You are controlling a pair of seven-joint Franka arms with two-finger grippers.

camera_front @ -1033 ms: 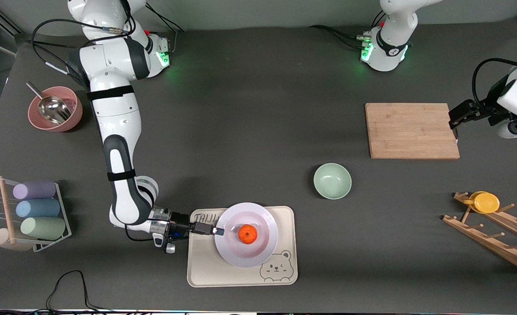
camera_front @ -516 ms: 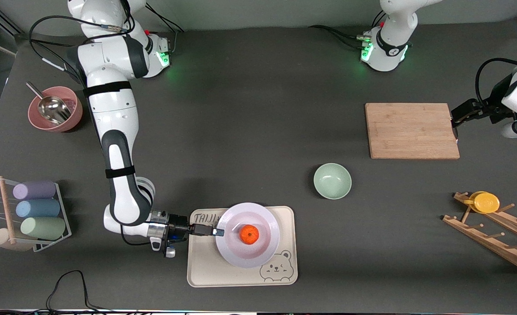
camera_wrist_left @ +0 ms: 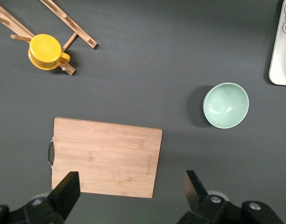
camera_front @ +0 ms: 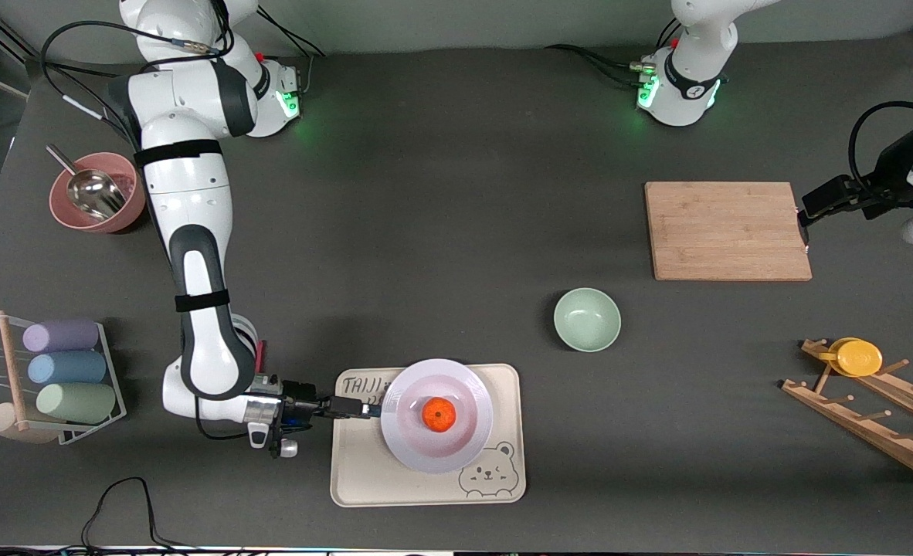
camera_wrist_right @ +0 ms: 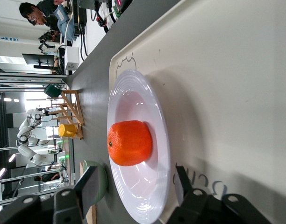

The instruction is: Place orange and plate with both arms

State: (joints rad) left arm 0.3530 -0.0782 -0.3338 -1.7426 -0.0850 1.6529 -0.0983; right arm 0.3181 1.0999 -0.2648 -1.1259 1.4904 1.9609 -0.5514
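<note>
On the rectangular cream tray with a bear drawing [camera_front: 364, 479], which lies nearer the front camera than the mint-green bowl [camera_front: 587, 319], rests the round, shallow, pale lavender-white glossy plate [camera_front: 402, 436]. At the centre of the plate sits the small round bright-orange fruit, the orange [camera_front: 439, 415]. In the right wrist view the orange [camera_wrist_right: 129, 143] is seated in the plate's well [camera_wrist_right: 133, 107] and nothing touches it.

The right gripper [camera_front: 364, 407] is low over the tray at the plate's rim, on the side toward the right arm's end of the table. Its fingers stand apart, clear of the rim, and grip nothing. The left gripper [camera_wrist_left: 129, 186] hangs high by the edge of the rectangular bamboo cutting board [camera_front: 727, 230], jaws spread wide and empty; this arm waits.

Judged state: both items appear placed, and the right gripper is free to leave.

Hazards from this position:
- A fingertip catching the rim on the way out would drag or tip the plate
- A jolted plate would let the orange roll off, since the well is shallow
- An exit path that lifts too late could snag the tray's raised lip
</note>
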